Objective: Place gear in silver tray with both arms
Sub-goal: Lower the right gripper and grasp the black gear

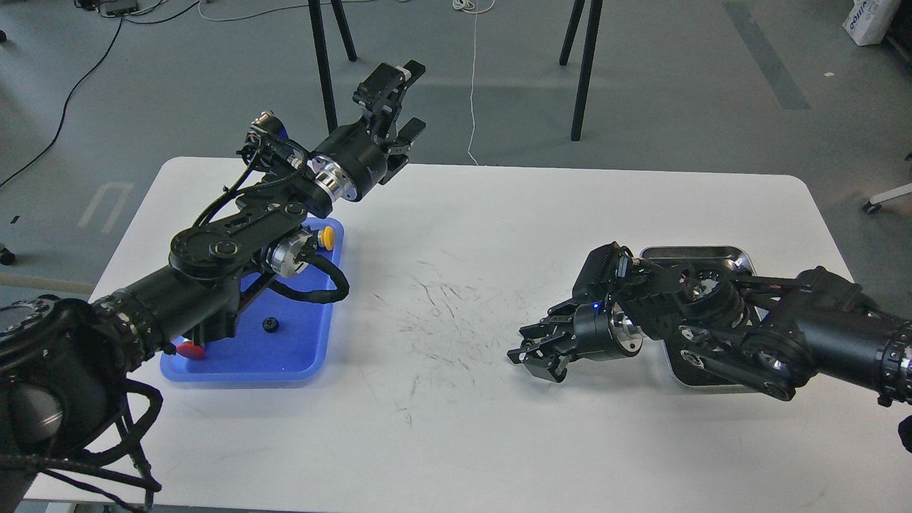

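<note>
Your right gripper point(533, 354) lies low over the white table point(456, 427), just left of the silver tray point(741, 254), which sits near the table's right edge mostly hidden under your right arm point(784, 335); you cannot tell whether its fingers hold the gear, since no gear shows there. Your left gripper point(399, 100) hangs spread open and empty beyond the far edge. The blue tray point(299, 356) with a small black gear point(270, 325), a yellow knob point(327, 237) and a red piece point(189, 349) lies under your left arm point(214, 271), and the scuffed middle of the table lies bare between the arms.
</note>
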